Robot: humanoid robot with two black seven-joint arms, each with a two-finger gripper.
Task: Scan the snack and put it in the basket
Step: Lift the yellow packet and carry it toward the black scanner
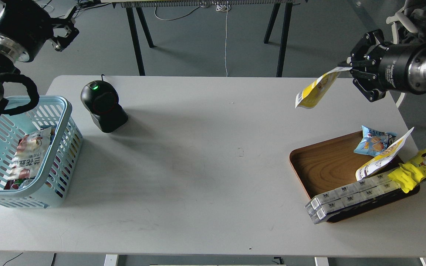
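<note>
My right gripper is shut on the top edge of the snack, a yellow and white pouch. It hangs in the air above the table's far right part, well above the brown wooden tray. The light blue basket stands at the table's left edge with packets inside. My left gripper is raised at the far left, above and behind the basket, with its fingers apart and empty.
A black scanner with a green light stands right of the basket. The tray holds a small blue packet, a second yellow-white pouch, a bright yellow cartoon pack and long white boxes. A chair stands at far right.
</note>
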